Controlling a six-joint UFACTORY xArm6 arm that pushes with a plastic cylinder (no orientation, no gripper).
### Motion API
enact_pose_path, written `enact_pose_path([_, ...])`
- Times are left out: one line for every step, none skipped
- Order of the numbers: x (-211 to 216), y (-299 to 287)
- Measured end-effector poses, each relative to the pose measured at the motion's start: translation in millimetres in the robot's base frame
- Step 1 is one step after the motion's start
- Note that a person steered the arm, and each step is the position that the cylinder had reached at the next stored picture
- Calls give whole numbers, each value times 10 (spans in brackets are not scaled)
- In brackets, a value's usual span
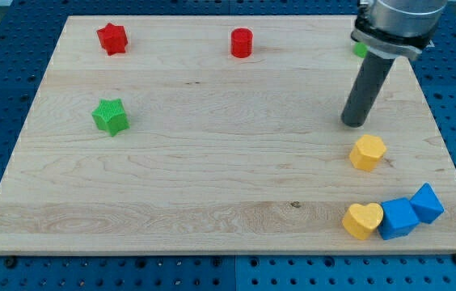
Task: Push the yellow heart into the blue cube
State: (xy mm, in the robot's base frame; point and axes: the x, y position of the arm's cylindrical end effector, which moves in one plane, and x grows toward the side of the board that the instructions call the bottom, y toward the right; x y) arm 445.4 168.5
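Observation:
The yellow heart (pixel 362 220) lies near the view's bottom right and touches the left side of a blue cube (pixel 398 218). A second blue block (pixel 428 202) touches that cube on its right. My tip (pixel 356 123) stands well above them in the view, just above and left of a yellow hexagon block (pixel 368 152), with a small gap between tip and hexagon.
A red star (pixel 111 37) and a red cylinder (pixel 242 43) lie near the view's top. A green star (pixel 111 116) lies at the left. A green block (pixel 360 49) shows partly behind the rod. The wooden board (pixel 212 178) ends close below the blue blocks.

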Motion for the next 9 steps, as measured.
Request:
enact_pose_path([294, 85])
enact_pose_path([561, 310])
enact_pose_path([574, 322])
enact_pose_path([316, 62])
enact_pose_path([348, -95])
enact_pose_path([503, 58])
enact_pose_path([739, 272])
enact_pose_path([892, 384])
enact_pose_path([885, 359])
